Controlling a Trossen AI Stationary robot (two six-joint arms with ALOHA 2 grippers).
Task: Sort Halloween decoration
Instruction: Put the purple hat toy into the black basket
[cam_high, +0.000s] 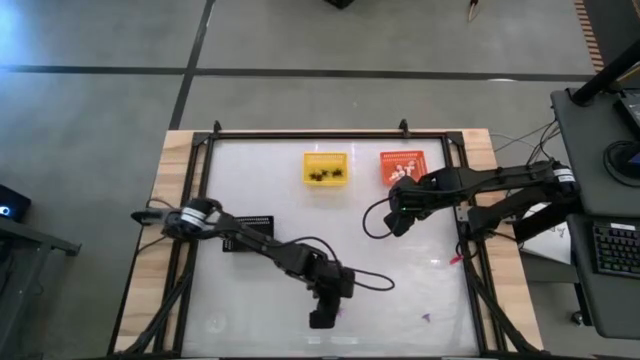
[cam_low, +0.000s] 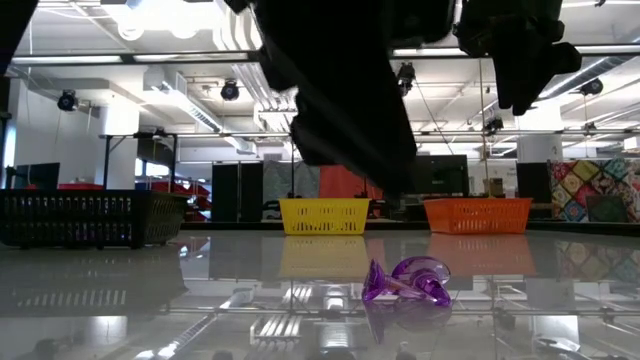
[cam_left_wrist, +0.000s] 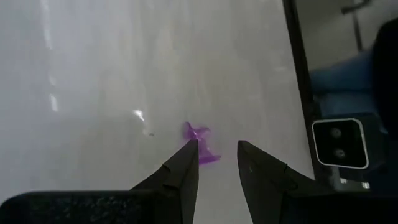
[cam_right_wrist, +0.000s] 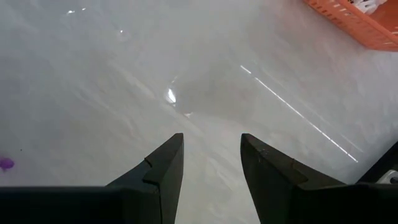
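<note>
Left wrist view: left end effector (cam_left_wrist: 217, 152) spread, empty, poised low over bench (cam_left_wrist: 93, 74), purple trinket (cam_left_wrist: 199, 142) just ahead beside one fingertip, apparently lined up for pinching. Right end effector (cam_right_wrist: 211, 149) spread, empty, hovering beside orange basket (cam_right_wrist: 354, 18), likely waiting.

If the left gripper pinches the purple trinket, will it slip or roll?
The purple trinket looks like small hard plastic, so probably stiff and light. On the glossy table it may skid. Its irregular shape suggests tipping, not rolling, between the left gripper fingers.
</note>
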